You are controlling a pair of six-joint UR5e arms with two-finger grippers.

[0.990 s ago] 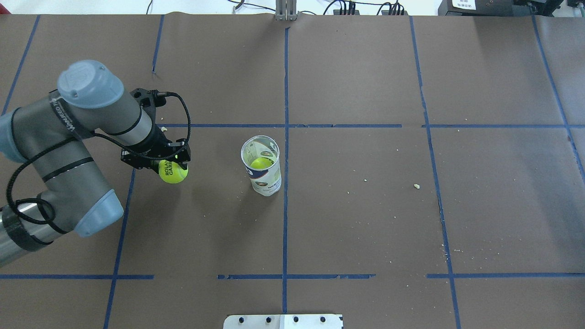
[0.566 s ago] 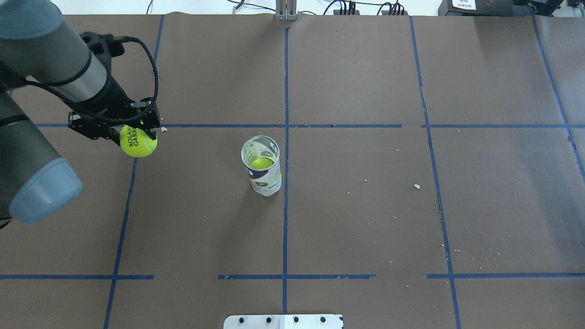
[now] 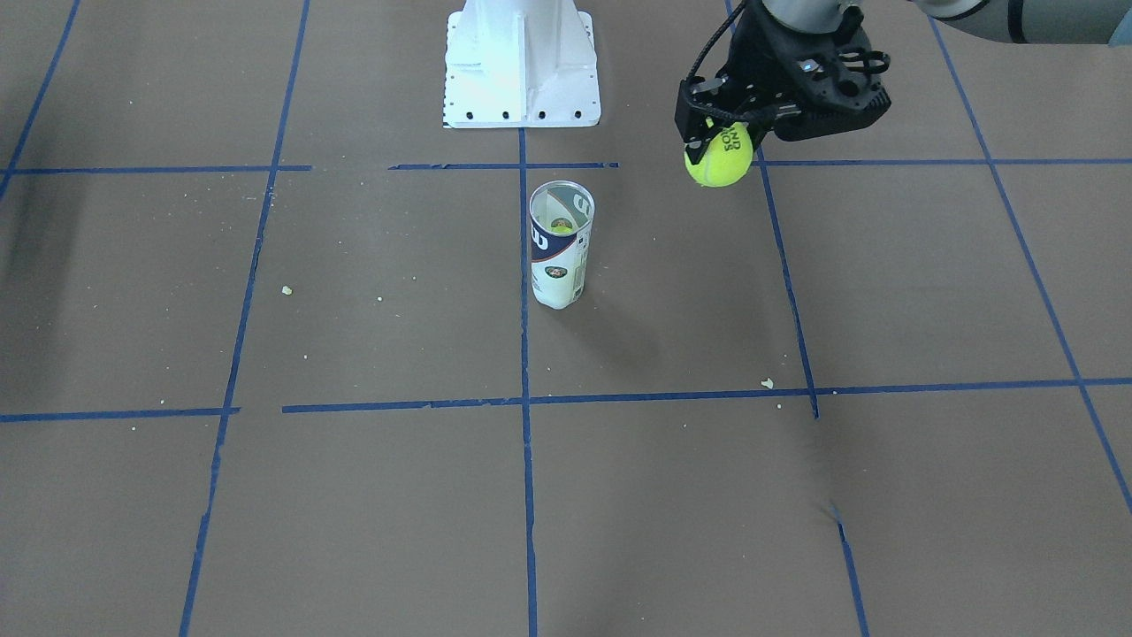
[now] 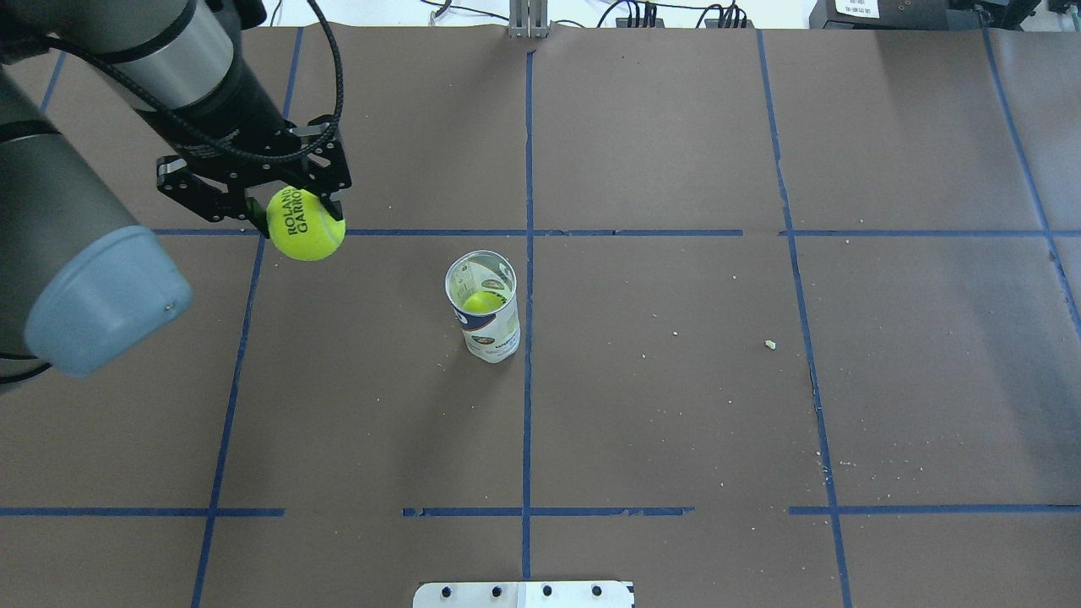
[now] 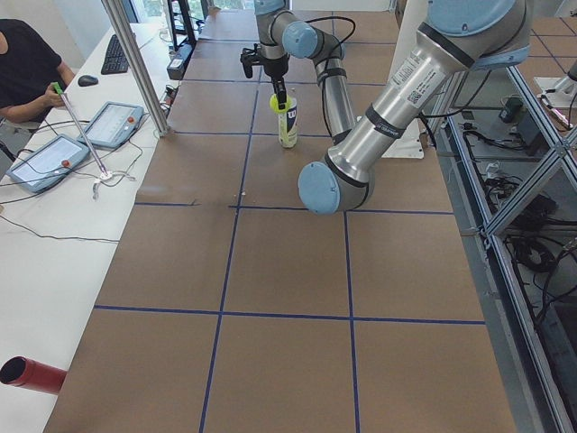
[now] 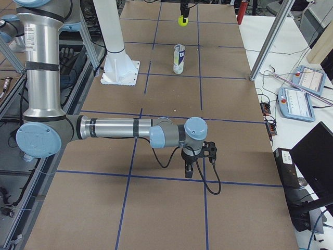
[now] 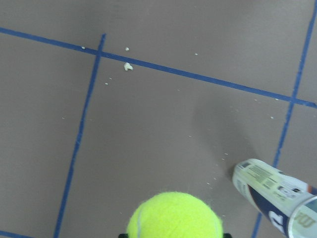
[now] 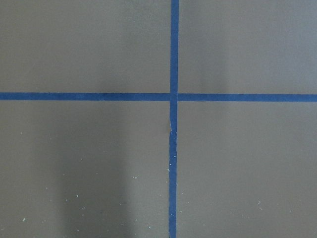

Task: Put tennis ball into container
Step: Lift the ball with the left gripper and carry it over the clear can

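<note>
The tennis ball [image 4: 306, 225], bright yellow-green with "ROLAND GARROS" lettering, hangs in the air with my left gripper [image 4: 296, 211] shut on it. It is held to the left of and beyond the container [image 4: 487, 321] in the overhead view, well above the table. The front view shows the ball [image 3: 719, 157] right of the can [image 3: 559, 261]. The clear can stands upright and open, with a dimmer second ball [image 4: 482, 301] inside. In the left wrist view the ball [image 7: 174, 215] fills the bottom edge and the can [image 7: 277, 196] lies at lower right. My right gripper [image 6: 193, 169] hovers low over the table, far from the can; I cannot tell its state.
A white metal pedestal [image 3: 520, 62] with bolt holes stands at the robot's edge of the table, behind the can. Blue tape lines [image 4: 529, 253] grid the brown table cover, and small crumbs [image 4: 769, 344] lie scattered. Operator desks with tablets [image 5: 113, 122] border the far side.
The left gripper, still holding the ball, has risen and moved away from the robot, first swinging left and then back right toward the can. The can has not moved.
</note>
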